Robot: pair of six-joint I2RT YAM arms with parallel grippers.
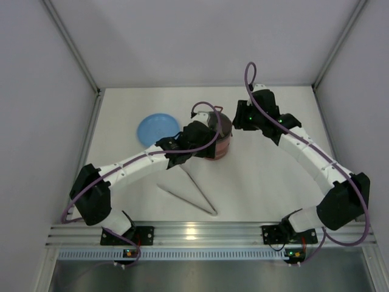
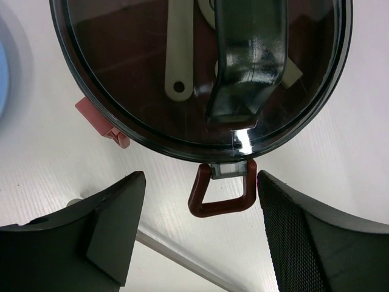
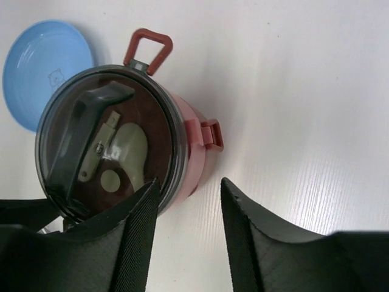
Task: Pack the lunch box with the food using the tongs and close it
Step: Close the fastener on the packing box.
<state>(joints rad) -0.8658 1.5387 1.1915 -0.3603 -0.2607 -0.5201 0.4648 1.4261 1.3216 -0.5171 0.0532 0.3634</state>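
Now | left gripper (image 2: 199, 204) is gaping open and right gripper (image 3: 189, 191) is closing | a missed latch (image 2: 220, 194) grab is risking tipping the lunch box (image 1: 220, 139)

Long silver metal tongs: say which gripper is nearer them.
Left. The left gripper hangs by the far tip of the tongs; the right gripper is beyond the round dark-red lunch box, farther off.

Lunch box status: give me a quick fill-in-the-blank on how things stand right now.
1. The lunch box stands with its top cover already ____.
2. The tongs lie unheld on the ____.
3. The plate beside the lunch box is coloured ____.
4. The left gripper faces the lunch box with its jaws ____.
Missing words: on; table; blue; open.
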